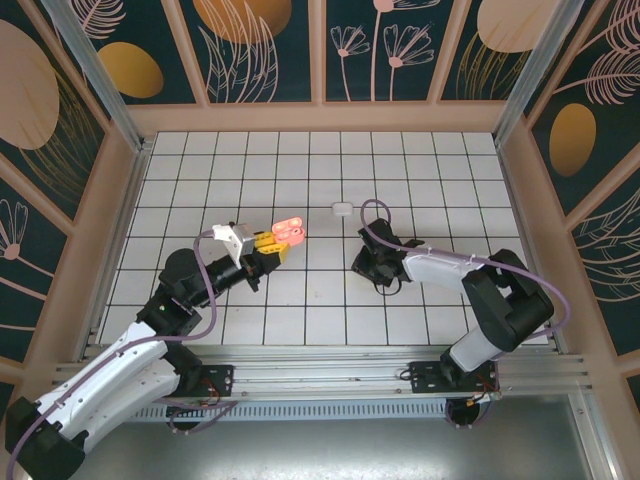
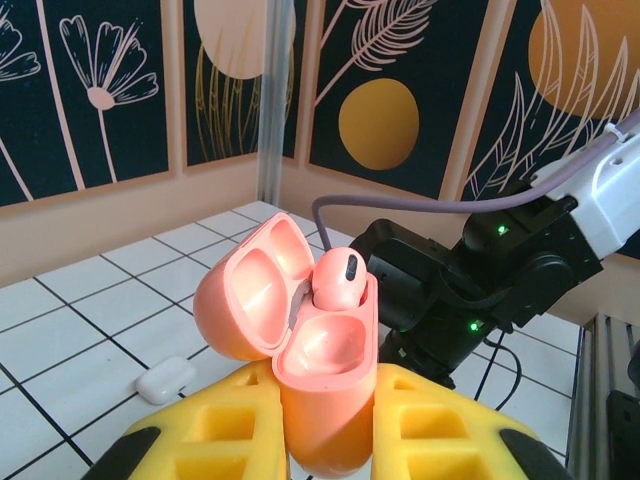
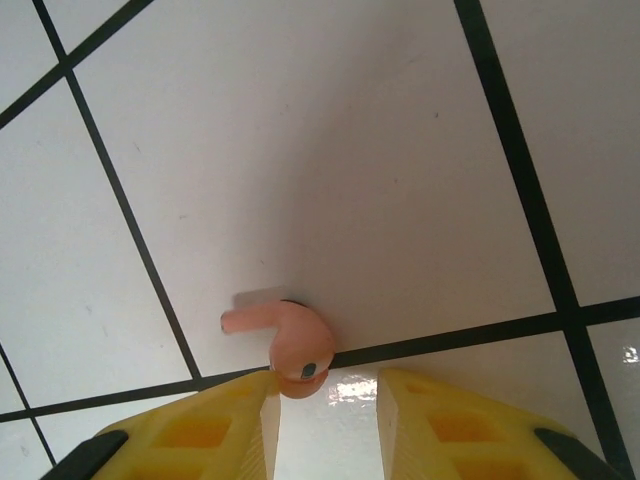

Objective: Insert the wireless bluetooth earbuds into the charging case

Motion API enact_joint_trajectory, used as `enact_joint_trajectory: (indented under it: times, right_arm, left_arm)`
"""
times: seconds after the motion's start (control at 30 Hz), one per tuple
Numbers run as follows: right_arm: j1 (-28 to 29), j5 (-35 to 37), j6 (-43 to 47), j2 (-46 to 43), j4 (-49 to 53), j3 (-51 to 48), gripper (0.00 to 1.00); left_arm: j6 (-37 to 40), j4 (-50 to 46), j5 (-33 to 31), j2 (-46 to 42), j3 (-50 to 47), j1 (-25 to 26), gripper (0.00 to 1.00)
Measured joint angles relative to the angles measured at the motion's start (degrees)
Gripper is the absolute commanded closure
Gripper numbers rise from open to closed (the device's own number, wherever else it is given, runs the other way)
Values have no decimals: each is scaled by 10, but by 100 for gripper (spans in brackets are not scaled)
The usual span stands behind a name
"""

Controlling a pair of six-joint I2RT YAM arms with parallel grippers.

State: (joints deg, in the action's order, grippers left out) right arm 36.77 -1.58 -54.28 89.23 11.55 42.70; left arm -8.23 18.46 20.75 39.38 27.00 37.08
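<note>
My left gripper point(image 1: 281, 243) is shut on a salmon-pink charging case point(image 2: 325, 400), held upright above the floor with its lid point(image 2: 250, 290) swung open to the left. One pink earbud point(image 2: 337, 280) sits in the case's far socket, and the near socket is bare. My right gripper point(image 3: 328, 385) is down at the tiled floor, its yellow fingers point(image 3: 215, 430) apart. A second pink earbud point(image 3: 295, 345) lies on a tile with its head between the fingertips, stem pointing left. From above, the right gripper point(image 1: 372, 268) is right of the case point(image 1: 289, 233).
A small white case point(image 1: 342, 209) lies closed on the floor behind and between the two grippers, also seen as the white case point(image 2: 165, 379) left of the pink one. The right arm's black wrist point(image 2: 470, 290) is to the right of the held case and lower down. Walls enclose the tiled floor.
</note>
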Motion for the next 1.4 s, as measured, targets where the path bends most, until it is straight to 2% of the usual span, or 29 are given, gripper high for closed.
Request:
enact_joint_trajectory:
  times: [0.6, 0.9, 1.13, 1.4]
  right_arm:
    - [0, 5, 34, 30, 10, 35, 78]
    - [-1, 7, 49, 41, 6, 46, 88]
    - [-1, 23, 90, 55, 17, 70, 92]
    - [-1, 53, 164, 52, 76, 105, 93]
  left_arm:
    - [0, -3, 0, -5, -2, 0, 83]
    - [1, -4, -1, -5, -2, 0, 83]
    - [5, -12, -2, -9, -2, 0, 83]
    - [13, -21, -2, -11, -2, 0, 83]
